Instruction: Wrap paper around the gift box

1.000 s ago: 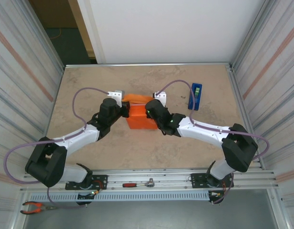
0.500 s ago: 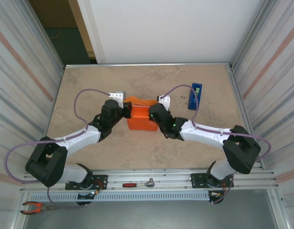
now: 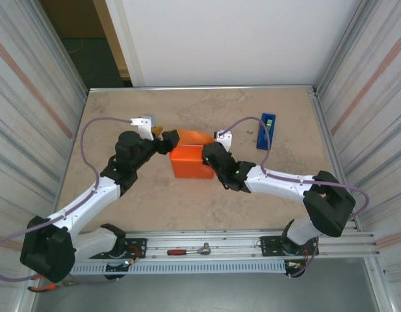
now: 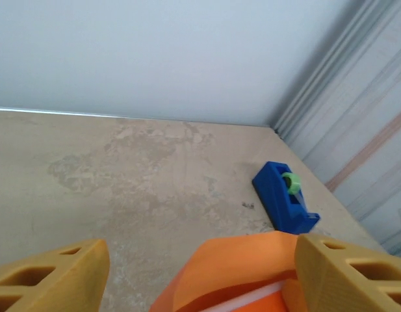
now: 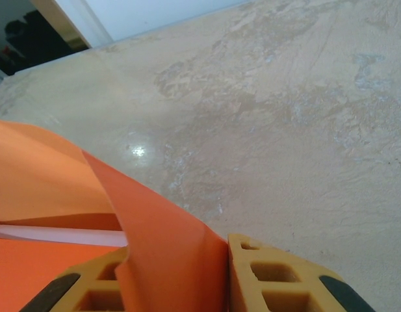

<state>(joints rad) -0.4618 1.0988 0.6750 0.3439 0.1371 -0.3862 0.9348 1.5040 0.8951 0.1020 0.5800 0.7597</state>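
Orange paper (image 3: 190,162) sits folded into a parcel on the middle of the beige mottled worktop (image 3: 122,117), between the two arms; the gift box is inside it, covered. Nearest, a red-handled ratchet (image 3: 187,250) lies on the front rail, with red pliers (image 3: 47,283) at the left corner.

Since a second ago the left arm has swung out to the left and drawn back. The left gripper (image 3: 163,139), which was pressed shut at the parcel's left side, now hangs just off its far-left corner with its jaws spread wide and nothing between them. In the left wrist view, a thin white edge (image 4: 252,297) shows beneath the fold.

The right gripper (image 5: 177,273) has stayed at the parcel's right side, its jaws narrow and pinching a flap of the paper.

Farther right, a blue tape dispenser (image 3: 267,131) with a green roll stands well apart from the parcel, where it was.
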